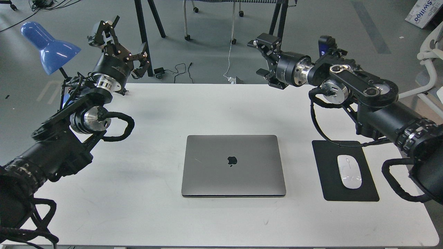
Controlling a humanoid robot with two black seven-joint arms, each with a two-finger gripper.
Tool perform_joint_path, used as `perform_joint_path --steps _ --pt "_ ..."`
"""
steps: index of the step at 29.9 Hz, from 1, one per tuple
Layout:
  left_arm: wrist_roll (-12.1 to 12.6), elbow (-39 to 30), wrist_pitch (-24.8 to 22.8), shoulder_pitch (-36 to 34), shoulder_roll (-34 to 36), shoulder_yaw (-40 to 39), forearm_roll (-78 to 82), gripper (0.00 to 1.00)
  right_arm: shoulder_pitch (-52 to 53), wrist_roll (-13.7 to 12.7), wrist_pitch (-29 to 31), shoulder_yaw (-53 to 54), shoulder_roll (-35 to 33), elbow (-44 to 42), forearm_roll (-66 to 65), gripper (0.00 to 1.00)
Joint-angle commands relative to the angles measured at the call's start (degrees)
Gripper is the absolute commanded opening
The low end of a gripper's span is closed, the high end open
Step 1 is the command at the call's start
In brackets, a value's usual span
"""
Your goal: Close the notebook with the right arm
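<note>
The notebook (233, 166) lies shut and flat on the white table (155, 214), grey lid up with the dark apple logo showing. My right arm reaches in from the right, and its gripper (260, 58) is held high above the table's far edge, well away from the notebook, with its fingers spread and empty. My left gripper (121, 41) is raised at the far left near the blue lamp, open and empty.
A blue desk lamp (48, 45) stands at the table's far left corner. A black mouse pad (328, 186) with a white mouse (349, 171) lies right of the notebook. Black table legs (277, 41) and cables are on the floor beyond.
</note>
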Motion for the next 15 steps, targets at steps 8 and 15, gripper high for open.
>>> perform_joint_path --steps 8,15 --pt "0.00 0.00 0.00 0.00 0.00 0.00 0.00 1.00 -5.21 1.34 3.98 18.36 -0.56 4.84 9.94 1.00" --pt "0.00 0.00 0.00 0.00 0.00 0.00 0.00 1.00 -11.01 1.69 5.74 24.42 -1.79 10.91 14.96 1.00"
